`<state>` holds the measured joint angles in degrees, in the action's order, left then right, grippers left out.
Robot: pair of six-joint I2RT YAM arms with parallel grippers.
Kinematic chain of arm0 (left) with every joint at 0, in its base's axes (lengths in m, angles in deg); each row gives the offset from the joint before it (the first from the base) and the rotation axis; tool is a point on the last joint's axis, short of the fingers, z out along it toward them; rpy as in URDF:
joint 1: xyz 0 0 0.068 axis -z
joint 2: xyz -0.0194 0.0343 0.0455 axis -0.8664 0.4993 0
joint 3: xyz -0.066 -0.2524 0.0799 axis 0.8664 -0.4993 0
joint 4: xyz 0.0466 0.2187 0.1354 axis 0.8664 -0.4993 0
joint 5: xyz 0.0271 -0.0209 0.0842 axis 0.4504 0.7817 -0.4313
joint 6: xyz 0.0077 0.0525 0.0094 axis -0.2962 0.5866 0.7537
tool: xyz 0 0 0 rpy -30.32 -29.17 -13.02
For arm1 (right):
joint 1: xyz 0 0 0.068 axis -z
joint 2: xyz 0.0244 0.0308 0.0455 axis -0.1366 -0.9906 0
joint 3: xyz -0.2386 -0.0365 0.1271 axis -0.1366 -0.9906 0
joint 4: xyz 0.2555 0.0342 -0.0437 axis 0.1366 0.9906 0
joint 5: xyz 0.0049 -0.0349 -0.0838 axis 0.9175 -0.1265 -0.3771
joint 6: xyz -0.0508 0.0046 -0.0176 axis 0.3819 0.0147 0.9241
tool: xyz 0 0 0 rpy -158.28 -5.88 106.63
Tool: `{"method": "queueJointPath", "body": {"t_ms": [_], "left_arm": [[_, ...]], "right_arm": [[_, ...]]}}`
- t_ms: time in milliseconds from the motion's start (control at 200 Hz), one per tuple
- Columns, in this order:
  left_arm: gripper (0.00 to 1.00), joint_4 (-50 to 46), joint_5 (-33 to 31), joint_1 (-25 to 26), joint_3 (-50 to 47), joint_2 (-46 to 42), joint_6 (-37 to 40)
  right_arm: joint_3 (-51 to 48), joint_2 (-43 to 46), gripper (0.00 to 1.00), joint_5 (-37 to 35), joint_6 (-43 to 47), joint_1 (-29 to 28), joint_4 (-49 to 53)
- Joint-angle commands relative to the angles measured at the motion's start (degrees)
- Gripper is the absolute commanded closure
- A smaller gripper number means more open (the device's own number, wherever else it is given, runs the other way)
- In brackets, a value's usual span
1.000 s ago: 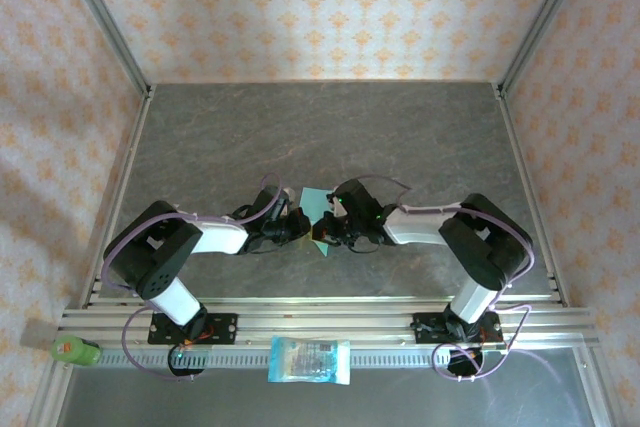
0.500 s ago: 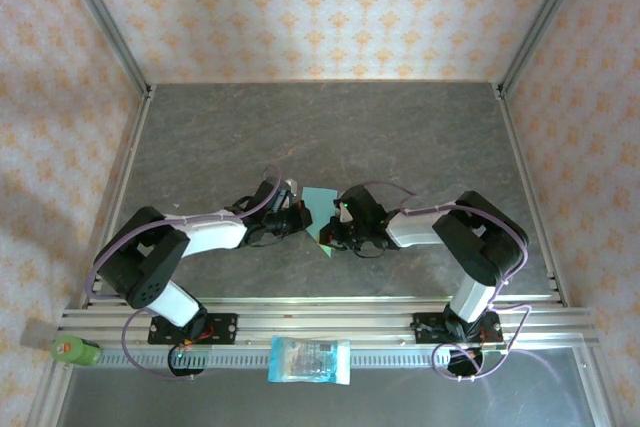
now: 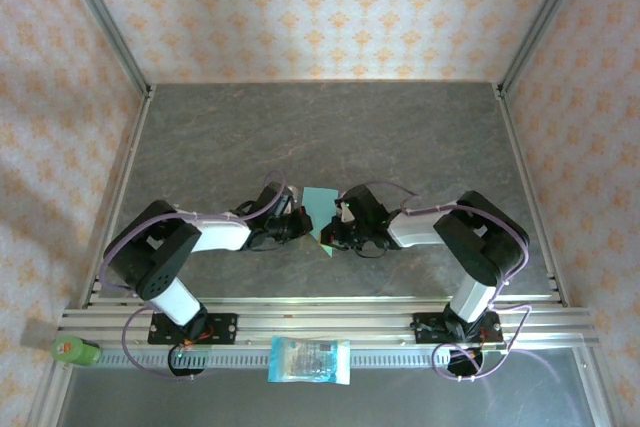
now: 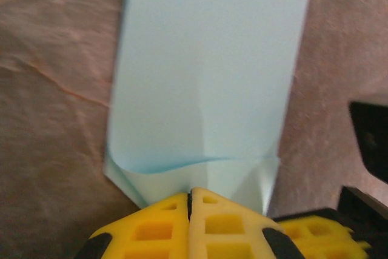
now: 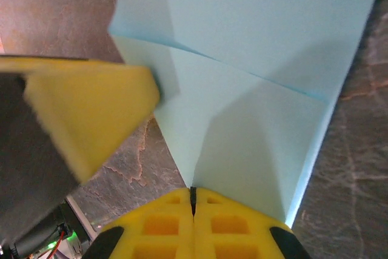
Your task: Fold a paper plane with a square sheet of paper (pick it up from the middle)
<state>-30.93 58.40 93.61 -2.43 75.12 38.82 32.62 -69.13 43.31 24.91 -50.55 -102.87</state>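
Left end effector (image 4: 190, 195) | right end effector (image 5: 193, 195) | both press on 1 paper sheet (image 4: 206, 77)

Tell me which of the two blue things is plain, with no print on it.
The paper: plain light teal, creased but unmarked. The packet, nearer the front, is blue and white with print.
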Motion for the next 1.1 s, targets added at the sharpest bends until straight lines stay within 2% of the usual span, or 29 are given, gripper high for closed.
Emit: {"method": "queueJointPath", "body": {"t_ms": [0,505,861,1091], "left_arm": [[1.00,0.65,-2.59,-2.52,-1.45,2.24,-1.02],[1.00,-2.98,-0.47,-10.35,1.00,2.78,1.64],[1.00,-0.56,2.54,-10.01,0.04,-5.20,-0.16],[0.99,3.18,4.90,-4.01,1.42,-3.34,0.51]], "right_arm": [[-3.27,-0.81,1.00,-3.11,1.55,0.60,6.94],[-6.19,-0.60,1.00,-1.69,1.44,0.62,3.69],[-5.26,0.60,1.00,-0.99,3.21,1.21,5.40],[-4.59,0.96,1.00,-0.64,3.17,1.48,5.61]]}}
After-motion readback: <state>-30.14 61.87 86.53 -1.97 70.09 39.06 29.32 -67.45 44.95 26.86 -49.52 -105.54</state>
